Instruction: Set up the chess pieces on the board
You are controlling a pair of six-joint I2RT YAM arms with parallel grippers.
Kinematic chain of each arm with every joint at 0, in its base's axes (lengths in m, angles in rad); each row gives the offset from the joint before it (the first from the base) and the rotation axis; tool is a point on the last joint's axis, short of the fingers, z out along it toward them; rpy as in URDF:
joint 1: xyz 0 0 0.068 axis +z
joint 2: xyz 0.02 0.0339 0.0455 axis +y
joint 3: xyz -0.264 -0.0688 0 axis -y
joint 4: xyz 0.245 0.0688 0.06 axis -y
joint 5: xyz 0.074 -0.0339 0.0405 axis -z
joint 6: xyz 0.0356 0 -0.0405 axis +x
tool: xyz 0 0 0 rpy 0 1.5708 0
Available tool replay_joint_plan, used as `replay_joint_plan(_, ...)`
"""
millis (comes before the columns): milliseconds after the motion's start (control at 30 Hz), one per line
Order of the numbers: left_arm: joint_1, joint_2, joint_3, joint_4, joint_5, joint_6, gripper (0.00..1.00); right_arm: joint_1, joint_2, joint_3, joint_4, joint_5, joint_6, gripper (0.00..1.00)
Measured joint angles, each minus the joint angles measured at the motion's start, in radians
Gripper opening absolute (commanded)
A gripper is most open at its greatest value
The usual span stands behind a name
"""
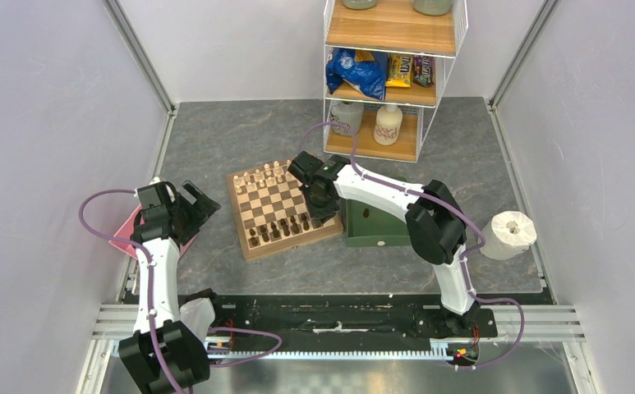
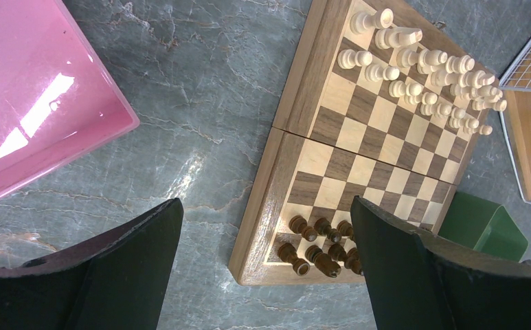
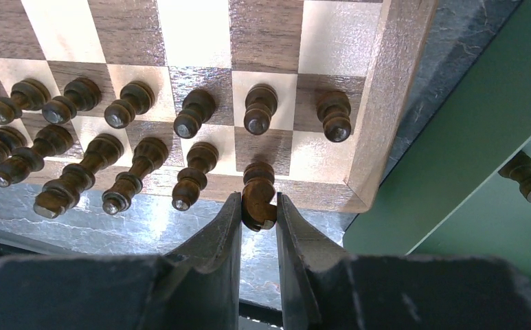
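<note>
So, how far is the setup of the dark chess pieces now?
Nearly done. Two rows of dark-brown pieces stand on the chessboard. The right tool is shut on a back-row piece beside the empty corner square. One dark piece sits in the green tray, not yet placed.

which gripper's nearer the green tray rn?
Right. The right gripper sits over the board edge next to the green tray, shut on a dark piece. The left gripper hangs open on the board's other side, by the pink tray.
</note>
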Motion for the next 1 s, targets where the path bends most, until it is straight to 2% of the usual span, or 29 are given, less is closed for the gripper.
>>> replay_joint_plan(1000,0.0,0.0,0.0,0.0,0.0,0.0,0.99,0.0,0.037,0.028,0.008,0.015,0.0,0.27)
